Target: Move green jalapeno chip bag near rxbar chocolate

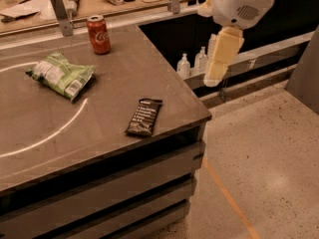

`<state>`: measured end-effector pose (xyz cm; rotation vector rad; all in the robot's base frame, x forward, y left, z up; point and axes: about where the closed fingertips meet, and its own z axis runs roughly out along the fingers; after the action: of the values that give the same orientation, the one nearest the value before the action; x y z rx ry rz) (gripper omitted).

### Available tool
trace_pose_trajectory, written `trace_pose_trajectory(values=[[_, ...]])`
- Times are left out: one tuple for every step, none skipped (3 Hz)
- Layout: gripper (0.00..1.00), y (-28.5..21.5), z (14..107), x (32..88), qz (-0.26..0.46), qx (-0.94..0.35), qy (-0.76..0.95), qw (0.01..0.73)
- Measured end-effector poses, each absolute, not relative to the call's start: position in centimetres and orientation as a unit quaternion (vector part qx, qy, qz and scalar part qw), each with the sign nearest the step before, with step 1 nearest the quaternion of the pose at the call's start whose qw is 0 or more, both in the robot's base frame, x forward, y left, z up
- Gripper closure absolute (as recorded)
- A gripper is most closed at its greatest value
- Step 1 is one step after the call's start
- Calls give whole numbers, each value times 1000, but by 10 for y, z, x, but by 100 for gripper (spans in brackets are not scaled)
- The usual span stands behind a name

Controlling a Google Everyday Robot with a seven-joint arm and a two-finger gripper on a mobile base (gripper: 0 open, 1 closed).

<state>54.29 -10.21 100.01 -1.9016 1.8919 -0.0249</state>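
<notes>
The green jalapeno chip bag (62, 74) lies crinkled on the left part of the grey-brown table (99, 148), its white barcode patch facing the front. The rxbar chocolate (144, 116) lies flat near the table's front right edge, well to the right of the bag and nearer the front. My gripper (215, 76) hangs from the white arm (239, 4) at the upper right, in the air beyond the table's right edge. It is empty and far from both objects.
A red soda can (98, 34) stands upright at the table's back, behind the bag. Two small clear bottles (192, 63) stand on a low shelf right of the table. A back counter (99, 4) holds clutter. Speckled floor (264, 173) with an orange line lies to the right.
</notes>
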Motion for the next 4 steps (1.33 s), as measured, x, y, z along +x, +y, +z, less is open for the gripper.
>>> trace_pose_trajectory(values=[[0,-25,996,583,33,-715,646,267],[0,50,982,608,74,-728,615,292],[0,107,957,621,100,-735,602,296],[0,156,931,627,122,-743,592,287]])
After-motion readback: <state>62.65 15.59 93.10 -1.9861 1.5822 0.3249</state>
